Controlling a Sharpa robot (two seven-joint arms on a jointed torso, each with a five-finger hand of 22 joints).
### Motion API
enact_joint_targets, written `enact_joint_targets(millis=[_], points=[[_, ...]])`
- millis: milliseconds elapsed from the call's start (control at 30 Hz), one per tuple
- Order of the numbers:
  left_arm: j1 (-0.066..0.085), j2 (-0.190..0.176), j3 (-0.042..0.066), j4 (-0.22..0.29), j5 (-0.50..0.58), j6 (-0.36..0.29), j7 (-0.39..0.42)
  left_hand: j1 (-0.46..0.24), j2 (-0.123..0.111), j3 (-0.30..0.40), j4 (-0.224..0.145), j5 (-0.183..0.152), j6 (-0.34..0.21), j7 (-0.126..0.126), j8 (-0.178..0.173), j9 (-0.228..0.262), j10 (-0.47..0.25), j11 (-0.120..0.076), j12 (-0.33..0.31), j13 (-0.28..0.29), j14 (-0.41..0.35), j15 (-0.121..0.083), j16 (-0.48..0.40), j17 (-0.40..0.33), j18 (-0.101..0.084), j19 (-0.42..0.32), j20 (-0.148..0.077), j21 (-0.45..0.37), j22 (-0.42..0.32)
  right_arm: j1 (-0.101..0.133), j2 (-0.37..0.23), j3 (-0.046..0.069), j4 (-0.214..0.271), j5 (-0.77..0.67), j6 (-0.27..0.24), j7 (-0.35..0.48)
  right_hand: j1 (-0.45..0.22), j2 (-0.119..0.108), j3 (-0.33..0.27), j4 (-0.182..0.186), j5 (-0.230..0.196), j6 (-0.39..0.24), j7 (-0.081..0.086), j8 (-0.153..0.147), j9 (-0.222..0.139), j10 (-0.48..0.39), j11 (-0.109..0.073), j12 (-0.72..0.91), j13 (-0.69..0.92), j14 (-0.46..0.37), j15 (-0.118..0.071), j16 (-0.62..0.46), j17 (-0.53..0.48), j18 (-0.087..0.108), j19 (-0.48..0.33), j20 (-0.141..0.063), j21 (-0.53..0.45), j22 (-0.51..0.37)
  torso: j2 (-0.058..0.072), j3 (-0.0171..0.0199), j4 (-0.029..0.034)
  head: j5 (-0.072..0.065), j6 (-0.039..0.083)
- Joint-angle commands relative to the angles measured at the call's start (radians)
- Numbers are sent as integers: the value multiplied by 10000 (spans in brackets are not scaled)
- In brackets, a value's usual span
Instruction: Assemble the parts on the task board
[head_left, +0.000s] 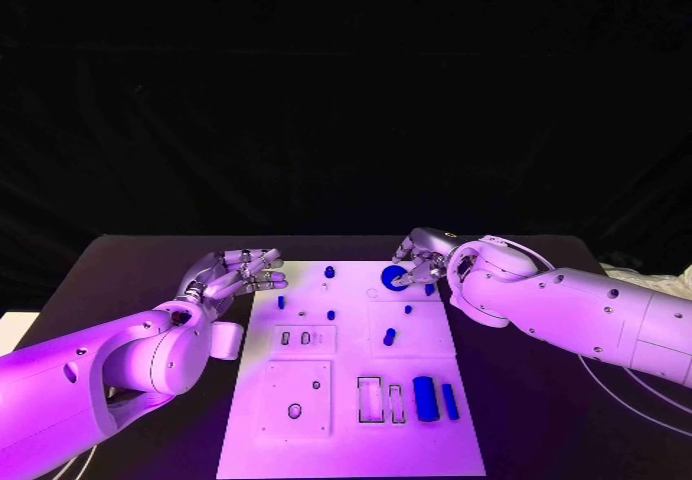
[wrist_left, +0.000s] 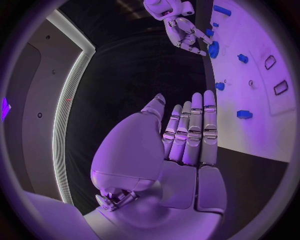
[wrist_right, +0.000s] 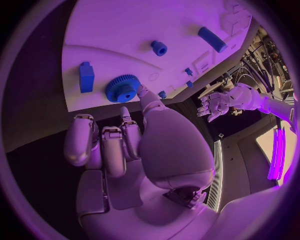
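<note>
The white task board (head_left: 346, 440) lies in the middle of the black table. A blue gear (head_left: 392, 277) lies flat near the board's far right corner. My right hand (head_left: 420, 262) hovers just beside the gear with bent fingers and grips nothing; in the right wrist view its thumb tip (wrist_right: 143, 93) ends right at the gear (wrist_right: 122, 88). My left hand (head_left: 238, 275) is open with straight fingers at the board's far left edge, off the parts. The left wrist view shows the left hand (wrist_left: 187, 132), the gear (wrist_left: 214, 49) and the right hand (wrist_left: 184, 32) beyond it.
Small blue pegs (head_left: 329, 270) dot the board's far half, with an oblong piece (head_left: 389, 338) mid-board. A blue block (head_left: 424, 397) and a bar (head_left: 450, 400) lie near right, beside two rectangular slots (head_left: 369, 398). A blue block (wrist_right: 86, 76) sits next to the gear.
</note>
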Motion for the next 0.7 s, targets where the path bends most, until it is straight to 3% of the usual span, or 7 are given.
enact_joint_targets(millis=[33,400,700], points=[[18,27,44,-17,-456,285,180,57,5,-17,-66,-28,-40,39,-46,-19,-71,23,-48,-9,-104,18,-66,17,64,-98,23,-69,-23,-20,65,-4,-83,-363,240,17,-22,122,-54,-15,-59,23,23,53,6,81,16,45,624,877,83,44,1793,-92,8,48,68,8,7,7,-17,16,-8],[18,34,141,-2,-528,291,243,63,19,-16,-82,-25,-53,48,-57,-19,-92,31,-55,-11,-128,28,-93,22,66,-121,34,-87,-35,-50,154,-8,-234,-420,566,-13,21,299,-42,2,-31,151,11,128,22,123,9,148,751,894,85,110,1903,-102,35,55,105,70,10,4,-15,19,-63],[18,17,199,48,-533,296,254,75,31,-10,-99,-23,-58,55,-63,-18,-103,37,-58,-13,-150,35,-116,25,67,-139,43,-101,-44,-64,193,-12,-352,-473,912,-80,105,507,64,-6,253,272,-1,177,20,140,-6,195,827,902,74,145,1963,-116,69,49,151,144,12,3,-20,18,-93]])
